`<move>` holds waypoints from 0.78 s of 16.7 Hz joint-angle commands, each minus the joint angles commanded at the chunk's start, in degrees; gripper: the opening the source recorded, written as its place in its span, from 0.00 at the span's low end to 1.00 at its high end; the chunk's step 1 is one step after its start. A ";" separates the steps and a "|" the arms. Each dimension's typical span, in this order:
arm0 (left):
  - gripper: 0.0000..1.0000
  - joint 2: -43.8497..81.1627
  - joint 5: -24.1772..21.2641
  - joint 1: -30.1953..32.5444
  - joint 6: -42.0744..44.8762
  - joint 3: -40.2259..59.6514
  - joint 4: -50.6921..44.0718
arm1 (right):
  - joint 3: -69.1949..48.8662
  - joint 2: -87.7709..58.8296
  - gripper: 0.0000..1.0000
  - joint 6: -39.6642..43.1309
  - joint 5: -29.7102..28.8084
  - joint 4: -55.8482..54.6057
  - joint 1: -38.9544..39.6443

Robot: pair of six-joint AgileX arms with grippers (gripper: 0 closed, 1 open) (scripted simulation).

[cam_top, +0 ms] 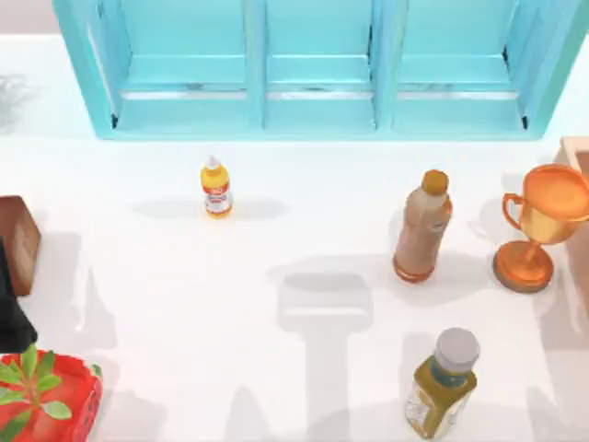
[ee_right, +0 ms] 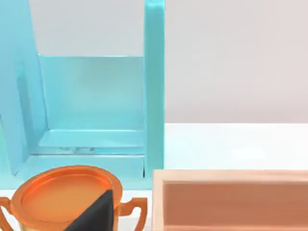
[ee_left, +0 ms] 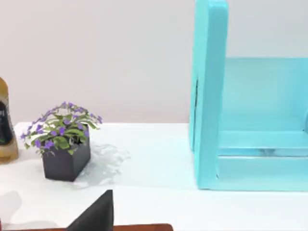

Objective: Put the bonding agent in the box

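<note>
So the glue bottle (cam_top: 216,188) stands upright on the white counter (cam_top: 304,239), just in front of the blue shelf (cam_top: 317,69), toward the left, with open space all around it. Well to its right there's a tan bottle (cam_top: 422,226), a copper trophy (cam_top: 541,225), and nearer the front an olive bottle (cam_top: 443,386). A red pot (cam_top: 48,401) with a green plant sits at the front left, a brown block (cam_top: 18,241) at the left edge.

The left wrist view has a purple-flowered plant (ee_left: 64,143) in a dark pot beside the shelf's end. The right wrist view picks up a wooden box (ee_right: 231,199) right next to the trophy.

Only a dark sliver of each set of jaws shows in the wrist views, so I can't tell if they're spread or pinched, and the bottle is nowhere near them.
</note>
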State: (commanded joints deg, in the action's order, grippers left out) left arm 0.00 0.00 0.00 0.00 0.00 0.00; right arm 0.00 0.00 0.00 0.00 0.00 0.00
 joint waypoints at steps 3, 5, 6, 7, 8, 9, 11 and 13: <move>1.00 0.00 0.00 0.00 0.00 0.00 0.00 | -0.21 -0.53 1.00 -0.06 -0.33 0.02 0.29; 1.00 0.00 0.00 0.00 0.00 0.00 0.00 | -1.38 -3.24 1.00 -0.42 -2.01 0.04 1.72; 1.00 0.00 0.00 0.00 0.00 0.00 0.00 | -2.44 -5.51 1.00 -0.75 -3.38 -0.04 2.87; 1.00 0.00 0.00 0.00 0.00 0.00 0.00 | -3.84 -8.39 1.00 -1.18 -5.06 -0.24 4.28; 1.00 0.00 0.00 0.00 0.00 0.00 0.00 | -5.51 -11.74 1.00 -1.67 -6.98 -0.53 5.86; 1.00 0.00 0.00 0.00 0.00 0.00 0.00 | -7.43 -15.50 1.00 -2.22 -9.10 -0.92 7.58; 1.00 0.00 0.00 0.00 0.00 0.00 0.00 | -12.02 -24.18 1.00 -3.46 -13.90 -2.10 11.44; 1.00 0.00 0.00 0.00 0.00 0.00 0.00 | -17.50 -34.07 1.00 -4.88 -19.18 -3.80 15.78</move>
State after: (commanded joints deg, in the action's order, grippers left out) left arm 0.00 0.00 0.00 0.00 0.00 0.00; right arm -17.50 -34.07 -4.88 -19.18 -3.80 15.78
